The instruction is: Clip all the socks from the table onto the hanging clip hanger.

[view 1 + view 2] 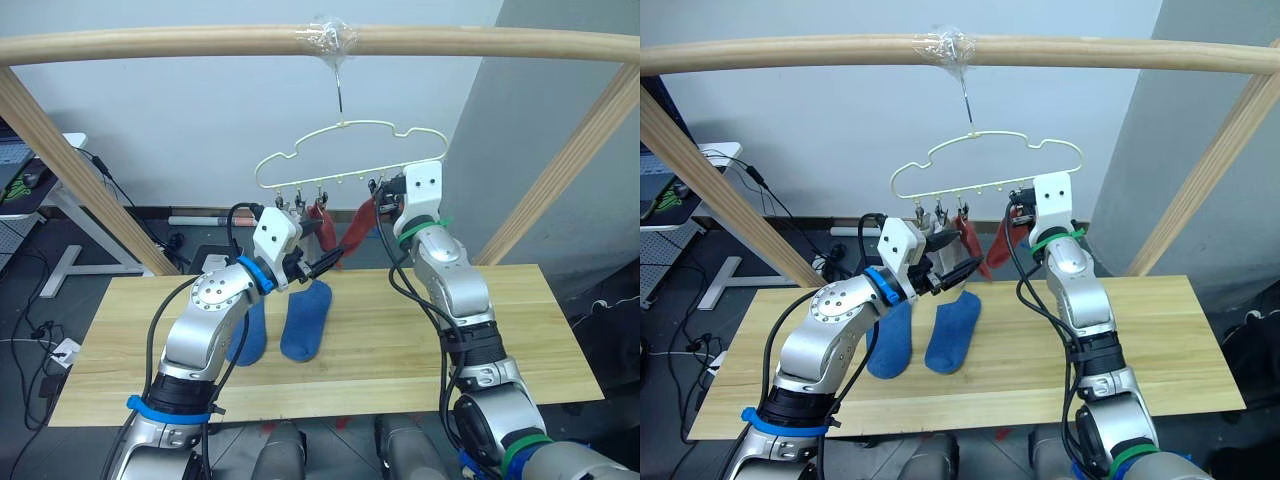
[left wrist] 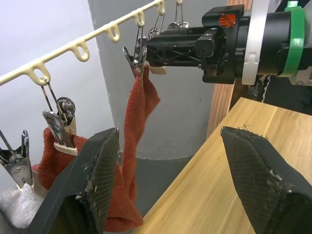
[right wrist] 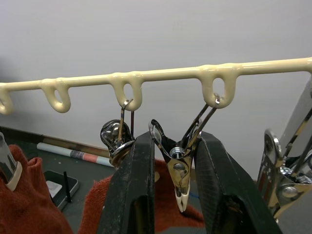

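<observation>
Two hands up: my right hand (image 3: 175, 180) pinches a clip (image 3: 179, 183) on the hanger (image 1: 350, 150); left hand (image 2: 180, 180) wide beside red socks (image 2: 139, 146).

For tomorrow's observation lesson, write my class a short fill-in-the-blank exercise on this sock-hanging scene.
1. The two soft knit socks lying on the long light wooden table are ____ in colour.
2. The right pincer is closed around a small metal ____.
3. The rust-red knit socks hang from the pale yellow-green wire ____.
4. The left pincer is ____, holding nothing.

Missing words: blue; clip; hanger; open
</observation>
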Robot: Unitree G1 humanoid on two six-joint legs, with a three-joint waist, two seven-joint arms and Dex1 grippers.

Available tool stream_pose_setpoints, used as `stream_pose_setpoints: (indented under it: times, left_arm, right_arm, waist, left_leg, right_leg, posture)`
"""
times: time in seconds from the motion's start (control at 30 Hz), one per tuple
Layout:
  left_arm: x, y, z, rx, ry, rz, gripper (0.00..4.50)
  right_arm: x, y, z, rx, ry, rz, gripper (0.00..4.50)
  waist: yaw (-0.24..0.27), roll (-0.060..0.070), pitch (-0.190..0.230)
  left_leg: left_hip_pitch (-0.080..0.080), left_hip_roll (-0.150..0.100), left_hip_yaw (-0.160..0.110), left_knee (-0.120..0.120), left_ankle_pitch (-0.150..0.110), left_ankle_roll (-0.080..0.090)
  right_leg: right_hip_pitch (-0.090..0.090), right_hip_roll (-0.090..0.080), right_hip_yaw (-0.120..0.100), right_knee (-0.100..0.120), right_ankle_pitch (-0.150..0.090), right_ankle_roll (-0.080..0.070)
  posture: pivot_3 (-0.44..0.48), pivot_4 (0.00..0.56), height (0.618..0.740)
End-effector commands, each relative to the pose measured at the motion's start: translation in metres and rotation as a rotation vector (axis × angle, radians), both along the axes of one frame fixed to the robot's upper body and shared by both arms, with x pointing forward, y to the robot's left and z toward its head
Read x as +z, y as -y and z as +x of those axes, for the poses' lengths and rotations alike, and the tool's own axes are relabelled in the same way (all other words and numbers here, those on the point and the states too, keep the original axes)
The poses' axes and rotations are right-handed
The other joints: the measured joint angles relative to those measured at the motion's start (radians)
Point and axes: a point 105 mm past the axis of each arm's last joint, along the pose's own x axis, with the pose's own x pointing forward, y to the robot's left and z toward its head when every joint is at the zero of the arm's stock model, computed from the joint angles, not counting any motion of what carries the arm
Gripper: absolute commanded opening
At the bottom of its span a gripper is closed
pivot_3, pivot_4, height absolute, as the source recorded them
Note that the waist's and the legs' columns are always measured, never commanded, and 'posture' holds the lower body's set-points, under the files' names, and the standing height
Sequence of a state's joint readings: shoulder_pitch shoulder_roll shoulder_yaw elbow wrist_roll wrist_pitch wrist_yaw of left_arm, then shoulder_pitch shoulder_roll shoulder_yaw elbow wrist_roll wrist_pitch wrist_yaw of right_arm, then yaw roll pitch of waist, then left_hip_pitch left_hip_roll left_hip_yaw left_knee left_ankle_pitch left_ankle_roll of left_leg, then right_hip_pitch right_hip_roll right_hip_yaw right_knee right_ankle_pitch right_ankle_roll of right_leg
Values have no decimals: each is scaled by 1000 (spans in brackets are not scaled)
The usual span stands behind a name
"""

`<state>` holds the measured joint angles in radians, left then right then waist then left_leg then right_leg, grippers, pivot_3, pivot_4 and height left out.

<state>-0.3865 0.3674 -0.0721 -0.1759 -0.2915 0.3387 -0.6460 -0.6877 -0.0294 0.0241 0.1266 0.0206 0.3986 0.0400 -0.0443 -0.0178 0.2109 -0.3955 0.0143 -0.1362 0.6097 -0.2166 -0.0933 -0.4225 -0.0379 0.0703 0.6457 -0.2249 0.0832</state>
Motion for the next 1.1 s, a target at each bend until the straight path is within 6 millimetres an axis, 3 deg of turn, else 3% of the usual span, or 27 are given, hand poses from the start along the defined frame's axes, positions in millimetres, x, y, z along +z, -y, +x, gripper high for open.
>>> stream_pose_setpoints:
  times: [0.03,1.1]
  left_arm:
    - [18,2,-5,-19,68,-30,3456]
    - [22,3,-4,-21,76,-44,3456]
  right_arm:
    - [21,-3,-2,7,82,-8,1163]
    - [28,3,-3,-28,114,-28,1163]
  waist:
    - [0,0,0]
    - [0,0,0]
  left_leg:
    - [0,0,0,0,0,0]
    - [0,0,0,0,0,0]
  right_leg:
    - [0,0,0,0,0,0]
    - [0,0,0,0,0,0]
  posture:
    - [70,173,740]
    - [62,186,740]
